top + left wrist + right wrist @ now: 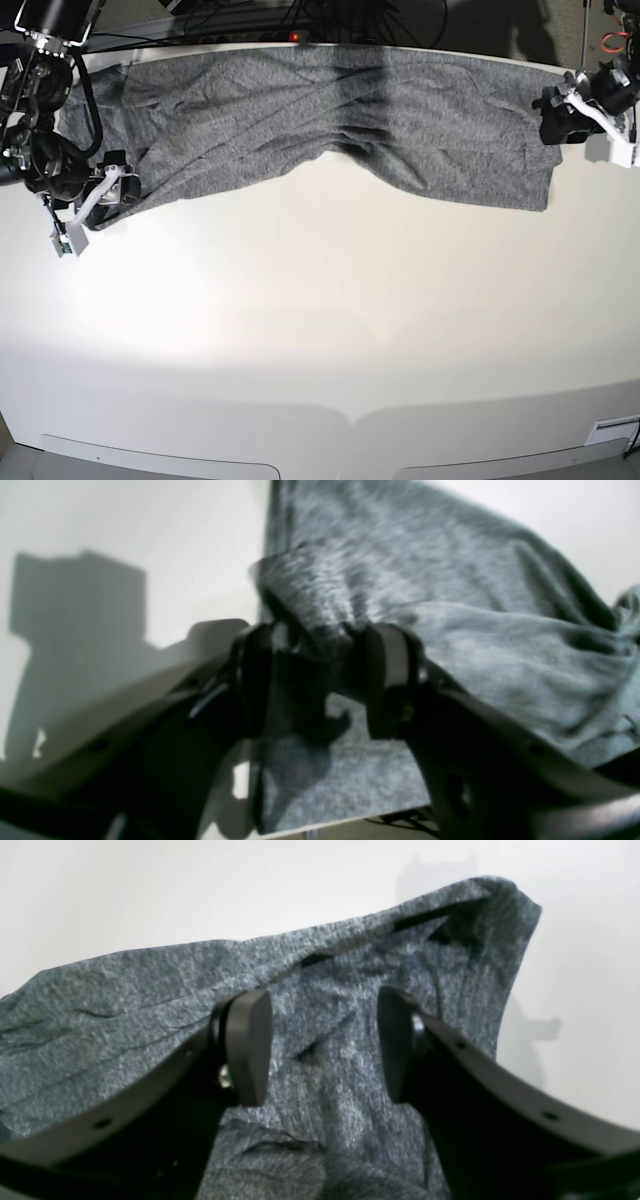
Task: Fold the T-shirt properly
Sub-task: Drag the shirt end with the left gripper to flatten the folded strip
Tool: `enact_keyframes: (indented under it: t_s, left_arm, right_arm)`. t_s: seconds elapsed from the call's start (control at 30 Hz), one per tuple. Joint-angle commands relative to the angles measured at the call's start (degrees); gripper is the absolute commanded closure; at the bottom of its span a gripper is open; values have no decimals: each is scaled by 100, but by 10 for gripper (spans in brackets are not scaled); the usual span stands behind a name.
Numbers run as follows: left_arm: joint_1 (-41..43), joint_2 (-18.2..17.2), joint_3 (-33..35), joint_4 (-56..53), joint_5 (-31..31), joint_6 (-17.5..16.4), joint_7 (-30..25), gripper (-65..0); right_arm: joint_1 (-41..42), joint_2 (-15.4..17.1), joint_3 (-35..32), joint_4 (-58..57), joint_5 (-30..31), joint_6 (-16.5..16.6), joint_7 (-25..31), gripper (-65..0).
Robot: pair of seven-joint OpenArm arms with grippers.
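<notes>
A white table [320, 340] fills most of the base view, its surface smooth and brightly lit toward the middle. Two shallow curved seams run along its near edge. Beyond the far edge, dark cables [300, 15] lie tangled on a dim floor, with a small red light [296, 37] glowing among them. At the near right corner sits a small white label [612, 430].
</notes>
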Motion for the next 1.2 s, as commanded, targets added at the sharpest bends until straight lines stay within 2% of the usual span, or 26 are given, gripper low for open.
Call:
enact_keyframes:
  t_s: [0.0, 0.07, 0.23, 0.4, 0.57, 0.63, 0.73, 0.9, 1.07, 1.17]
  left_arm:
    - [-61, -94, -31, -4, -105, -103, -105, -283]
    - [-127, -94, -31, -190, -177, -153, -107, -283]
    - [-190, -81, 26, -424, -691, -520, 39, -283]
    - [-223, -79, 428, -424, -671, -516, -11, -283]
    - [-407, -81, 601, -424, -343, -509, -179, -277]
    - [-459, -81, 601, -424, -354, -463, -186, -215]
    - [-459, -81, 601, -424, -153, -175, -509, -15]
    - [-457, -81, 601, -424, 1126, -70, -898, 0]
    - [-442, -98, 595, -424, 1777, 1209, -1325, 0]
    - [-444, -118, 581, -424, 2299, 1749, -1589, 0]
  right_arm:
    - [79, 94, 28, 94, 50, 46, 83, -338]
    - [79, 94, 28, 94, 48, 46, 83, -338]
    - [79, 96, 28, 94, 46, 46, 81, -338]
    - [79, 94, 28, 94, 48, 46, 83, -338]
    - [79, 96, 28, 94, 46, 46, 61, -338]
    - [79, 94, 28, 94, 44, 46, 61, -338]
    - [79, 94, 28, 94, 48, 52, 63, -338]
    - [79, 94, 28, 94, 55, 120, 68, -338]
    - [79, 92, 28, 94, 651, 306, 66, -338]
    - [79, 92, 28, 96, 968, 333, 66, -338]
